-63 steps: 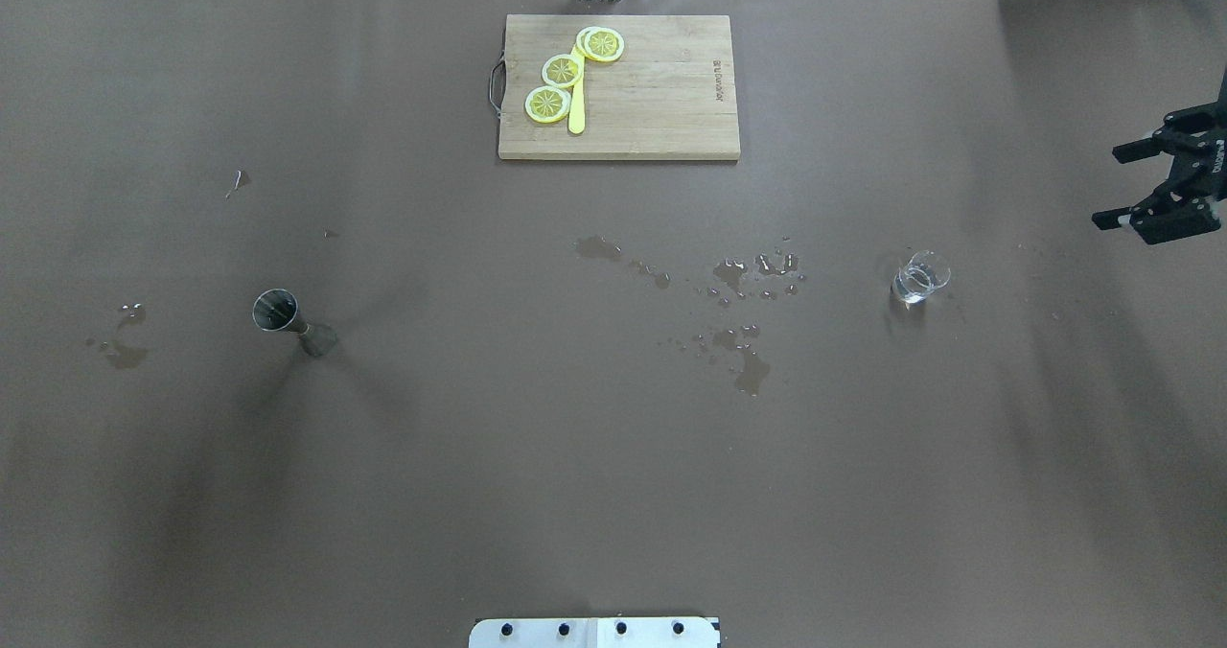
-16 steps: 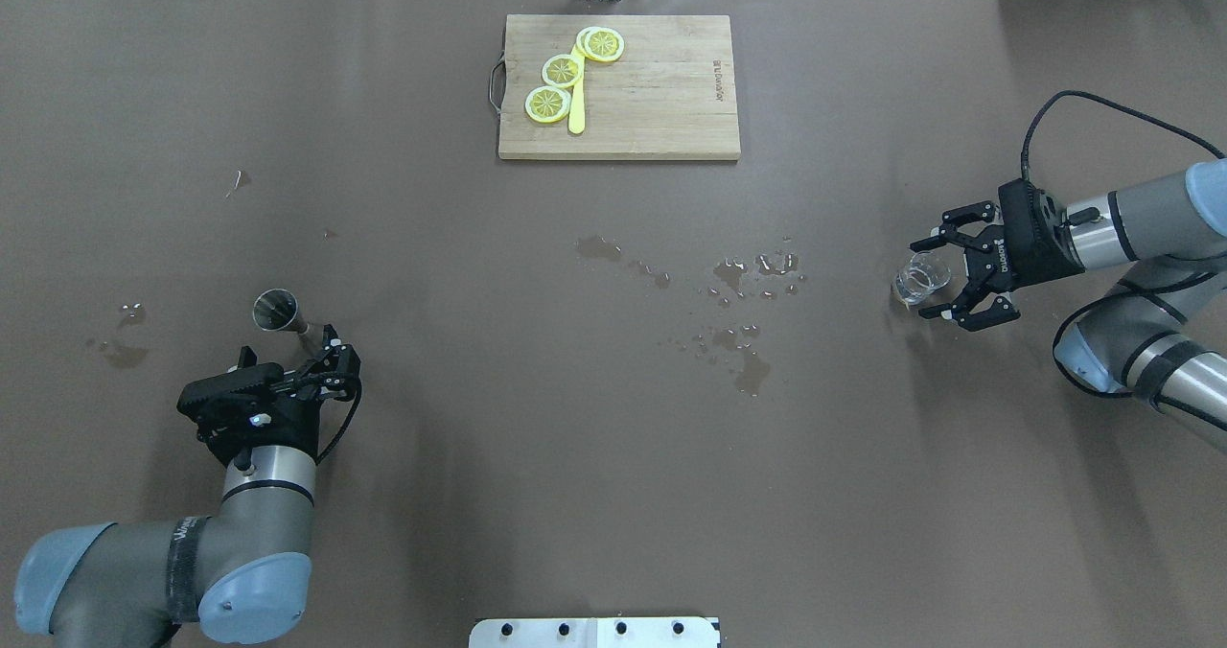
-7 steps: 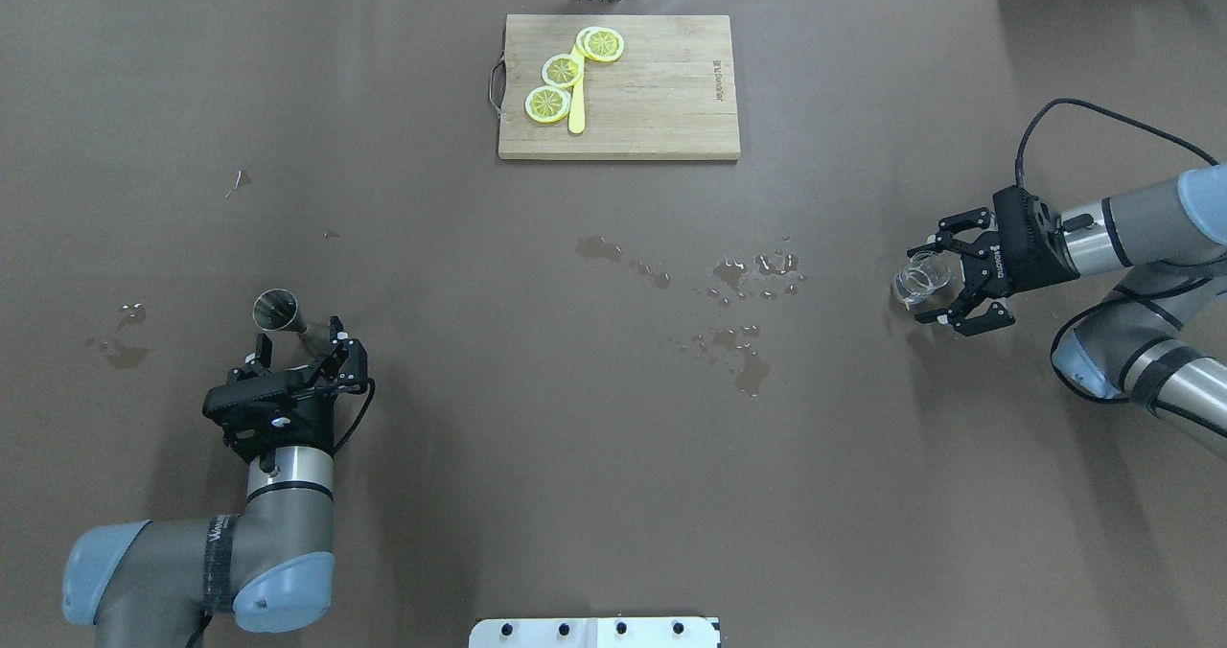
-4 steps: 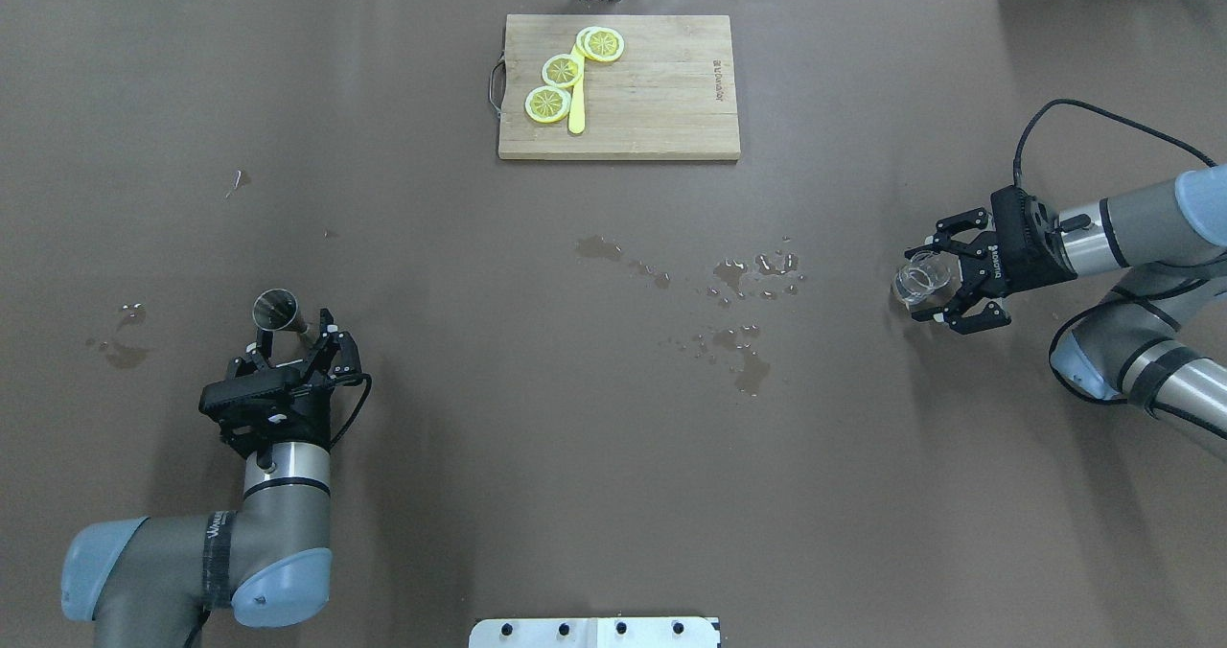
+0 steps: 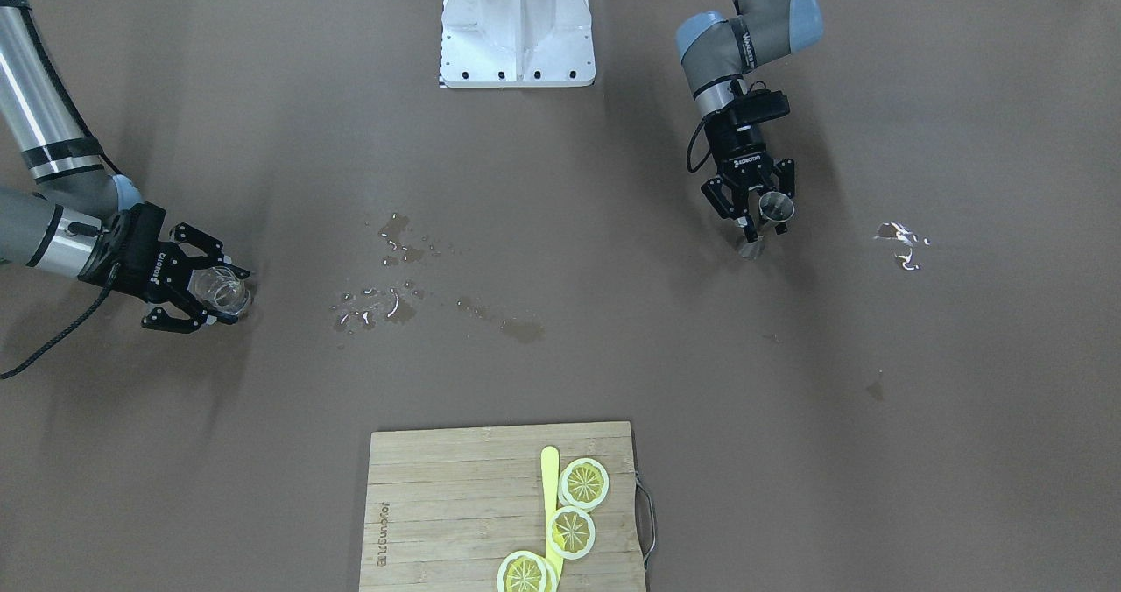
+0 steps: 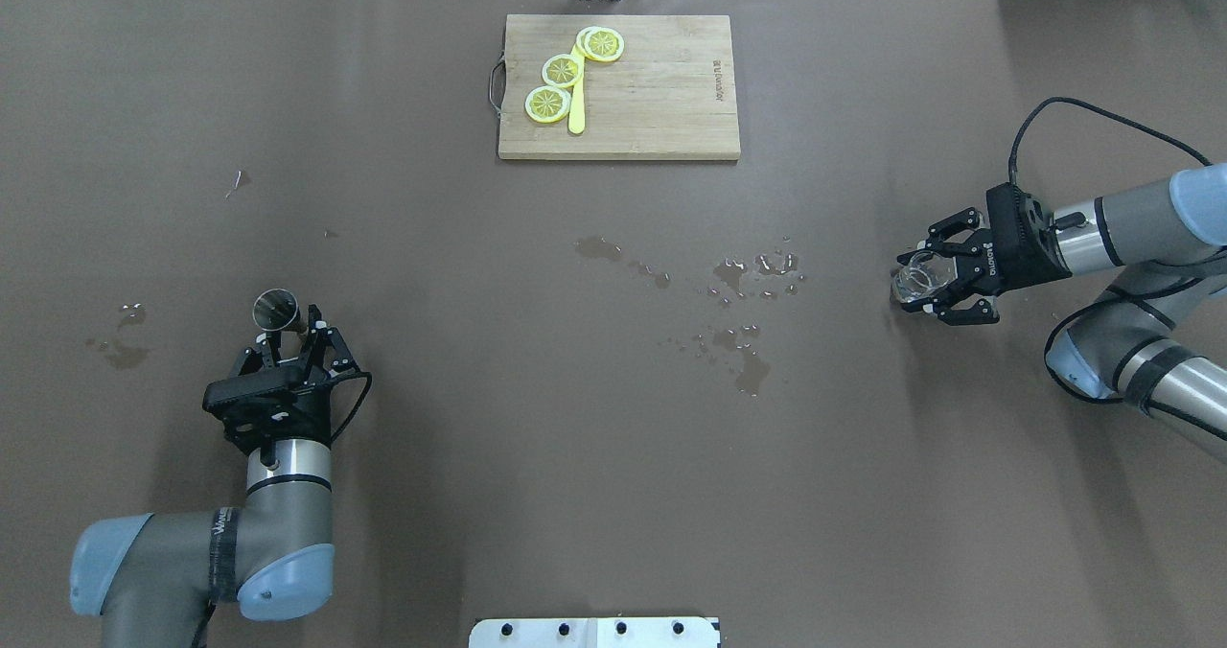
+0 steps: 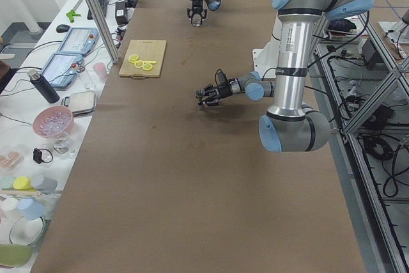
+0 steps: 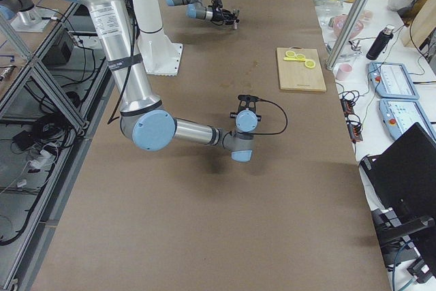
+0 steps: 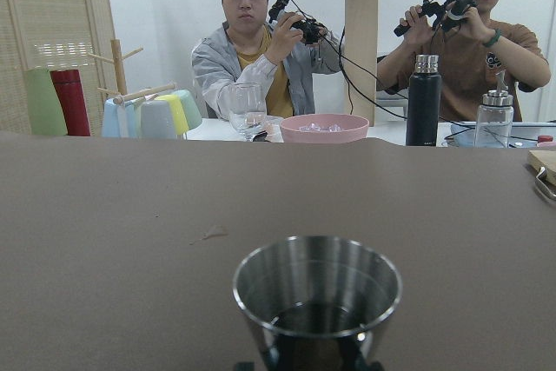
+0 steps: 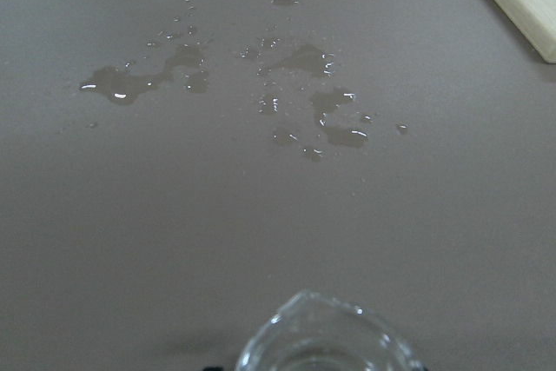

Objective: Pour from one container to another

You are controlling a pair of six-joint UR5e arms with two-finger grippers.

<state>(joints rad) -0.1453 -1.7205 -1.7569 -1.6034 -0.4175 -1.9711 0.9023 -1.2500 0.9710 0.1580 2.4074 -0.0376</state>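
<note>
The steel jigger (image 6: 275,310) (image 5: 776,207) stands upright at the table's left. My left gripper (image 6: 298,334) (image 5: 762,220) straddles its middle, open, with the fingers close on both sides. The left wrist view looks into the jigger's (image 9: 317,297) cup from just behind it. The clear glass tumbler (image 6: 915,279) (image 5: 219,290) stands at the right with a little water in it. My right gripper (image 6: 911,284) (image 5: 229,296) is closing on it, a finger at each side. Only the tumbler's rim (image 10: 326,341) shows in the right wrist view.
A wooden cutting board (image 6: 661,102) with lemon slices (image 6: 562,70) and a yellow knife lies at the far middle. Water puddles (image 6: 738,274) spread between the arms, with smaller spots (image 6: 120,351) left of the jigger. The robot's base plate (image 6: 594,632) is at the near edge.
Both arms came in from the sides. Over the last second the left fingers narrowed around the jigger and the right fingers began closing around the tumbler. Neither container has moved.
</note>
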